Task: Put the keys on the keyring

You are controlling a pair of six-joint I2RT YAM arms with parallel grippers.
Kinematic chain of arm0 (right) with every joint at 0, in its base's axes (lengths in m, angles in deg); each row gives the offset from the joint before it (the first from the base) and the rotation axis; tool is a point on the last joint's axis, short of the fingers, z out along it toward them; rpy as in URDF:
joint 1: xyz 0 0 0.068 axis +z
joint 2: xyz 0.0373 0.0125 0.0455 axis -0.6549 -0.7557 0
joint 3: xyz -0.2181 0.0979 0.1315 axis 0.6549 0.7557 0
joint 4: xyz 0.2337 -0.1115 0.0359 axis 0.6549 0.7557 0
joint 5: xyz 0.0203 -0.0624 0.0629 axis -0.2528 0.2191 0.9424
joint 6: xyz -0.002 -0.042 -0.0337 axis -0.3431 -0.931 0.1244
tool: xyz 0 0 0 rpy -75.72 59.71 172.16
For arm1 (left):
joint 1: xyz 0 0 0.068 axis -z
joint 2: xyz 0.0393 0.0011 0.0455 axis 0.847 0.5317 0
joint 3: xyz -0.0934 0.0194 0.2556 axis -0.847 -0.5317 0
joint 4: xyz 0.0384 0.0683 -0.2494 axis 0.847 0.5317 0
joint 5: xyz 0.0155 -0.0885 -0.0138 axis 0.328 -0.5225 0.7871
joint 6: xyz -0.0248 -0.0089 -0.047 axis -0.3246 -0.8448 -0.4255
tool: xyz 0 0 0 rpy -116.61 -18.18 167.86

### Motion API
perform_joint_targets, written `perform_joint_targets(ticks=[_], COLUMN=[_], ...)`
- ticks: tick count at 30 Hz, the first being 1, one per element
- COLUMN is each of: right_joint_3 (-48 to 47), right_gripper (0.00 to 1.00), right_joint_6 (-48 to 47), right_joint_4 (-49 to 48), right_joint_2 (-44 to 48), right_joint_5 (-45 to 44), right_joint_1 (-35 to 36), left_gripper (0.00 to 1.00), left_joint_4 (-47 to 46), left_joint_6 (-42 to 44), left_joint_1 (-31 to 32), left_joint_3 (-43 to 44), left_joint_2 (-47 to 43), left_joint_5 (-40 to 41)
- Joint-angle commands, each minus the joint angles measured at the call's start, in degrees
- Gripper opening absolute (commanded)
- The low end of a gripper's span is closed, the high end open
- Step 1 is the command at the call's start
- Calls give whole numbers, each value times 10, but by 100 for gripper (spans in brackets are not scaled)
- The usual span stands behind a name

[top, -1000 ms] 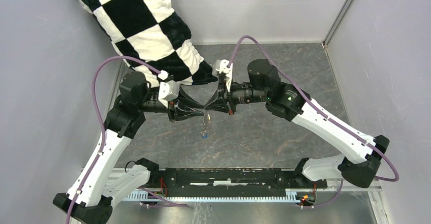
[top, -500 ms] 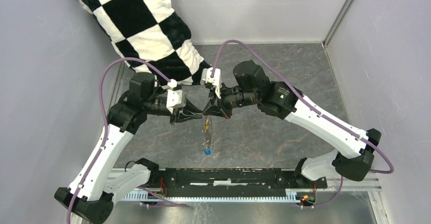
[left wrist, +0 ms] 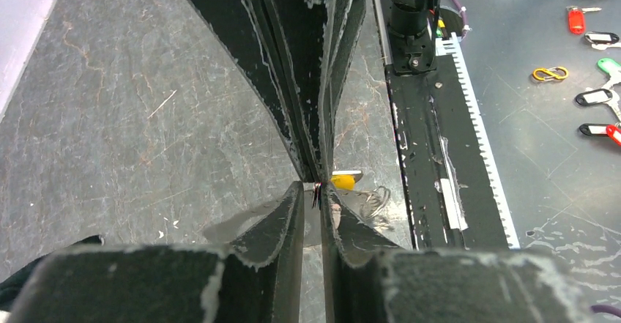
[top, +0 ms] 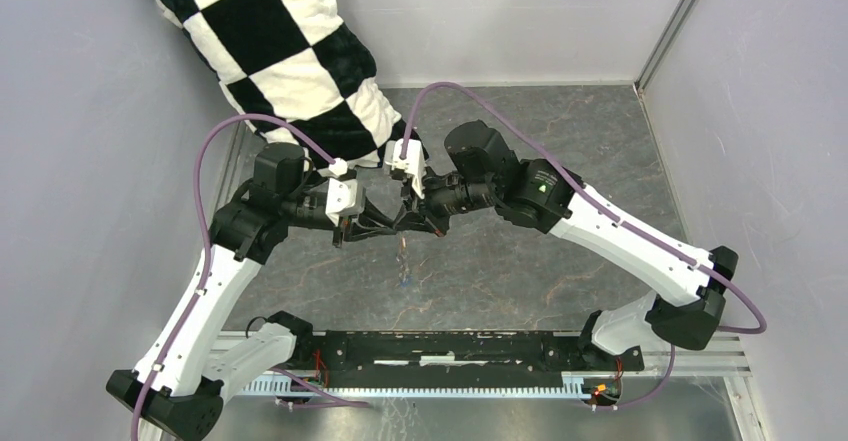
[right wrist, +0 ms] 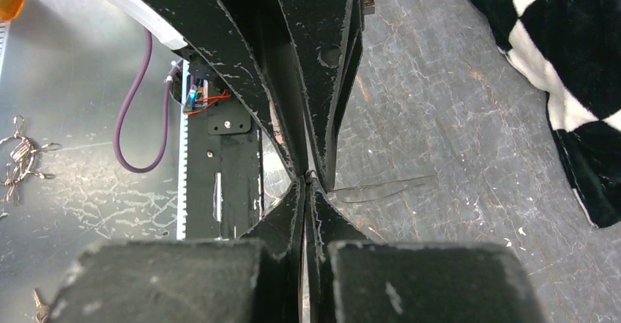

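Grey sheeting (top: 480, 411) lies nearest, in front of the arm bases. On it the left wrist view shows loose key tags (left wrist: 577, 20), red and green among them, and an orange snap hook (left wrist: 549, 74). Behind it runs the black mounting rail (top: 450, 346) at the near edge of the table (top: 580, 151), which has a dark marbled top. Over the middle of the table the two arms meet tip to tip, above the surface. The right gripper (right wrist: 305, 184) has its fingers pressed fully together, and the thin oval keyring (right wrist: 381, 189) comes out from between their tips, pinched at its edge. The left gripper (left wrist: 313, 189) faces it with only a narrow slit between its fingers; whether they pinch anything I cannot tell. The yellow key (left wrist: 343, 182) sits just beside the meeting tips. In the top view the ring hangs below the tips, with the blue key (top: 403, 282) at its low end, too small to see how it is attached. Farthest, a black-and-white checked cushion (top: 280, 51) leans in the far left corner.
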Motion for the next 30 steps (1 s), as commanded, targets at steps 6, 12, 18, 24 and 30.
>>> perform_joint_targets(ticks=[6, 12, 18, 24, 30], right_joint_3=[-36, -48, -42, 32, 154], right_gripper=[0, 0, 14, 43, 54], right_joint_6=[-8, -9, 5, 49, 116], right_joint_4=[-7, -3, -19, -119, -218], right_joint_2=[-4, -4, 4, 74, 149], right_joint_5=[-3, -6, 1, 6, 51], right_joint_1=[9, 10, 10, -14, -64], left_gripper=[3, 2, 2, 2, 2], left_joint_4=[37, 41, 43, 5, -140], left_joint_6=[62, 67, 70, 3, -155], left_joint_1=[1, 2, 2, 2, 2], left_joint_3=[21, 16, 20, 22, 9], left_joint_2=[-7, -9, -7, -6, -22], left_joint_5=[-22, -17, -18, -42, -59])
